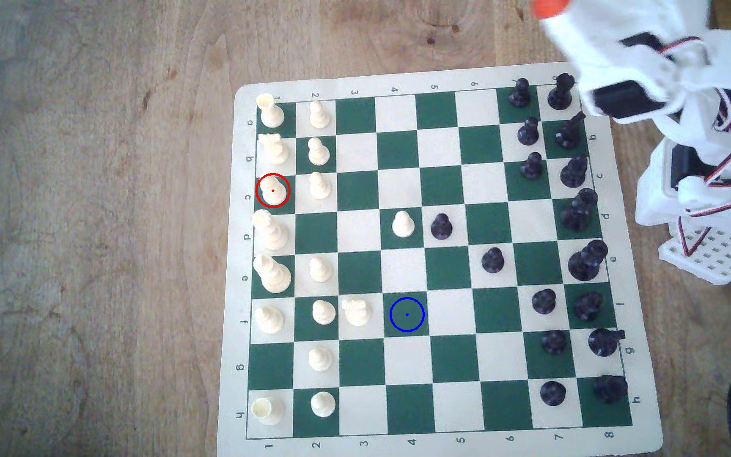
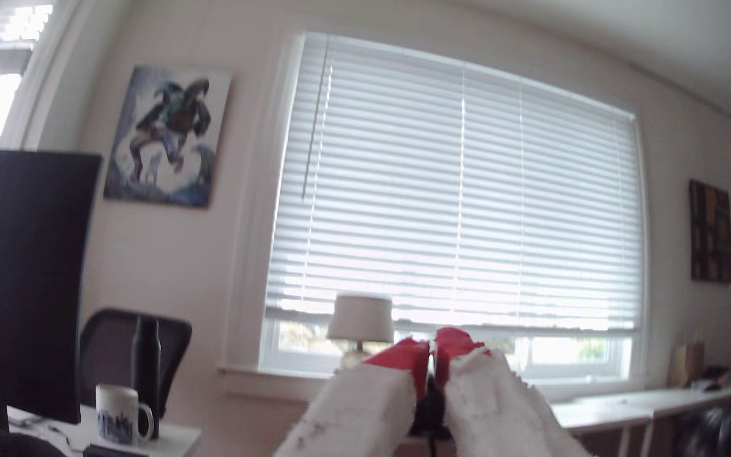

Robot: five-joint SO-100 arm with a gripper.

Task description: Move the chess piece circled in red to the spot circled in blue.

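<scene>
Red-tipped fingers are pressed together on nothing, raised and aimed at a window blind. Well away from them, across the board, the bishop stands red-ringed, with the blue-ringed green square about as far off.

Tool: raised off the board beyond its corner at the exterior view's upper right, jaws closed together.
Chess piece: far across the board from the tool, on the edge column at the exterior view's left.
Spot: about as far from the tool as the chess piece, lower in the exterior view.
Knight: just beside the spot, on the side away from the tool.
Board: flat on the counter.
</scene>
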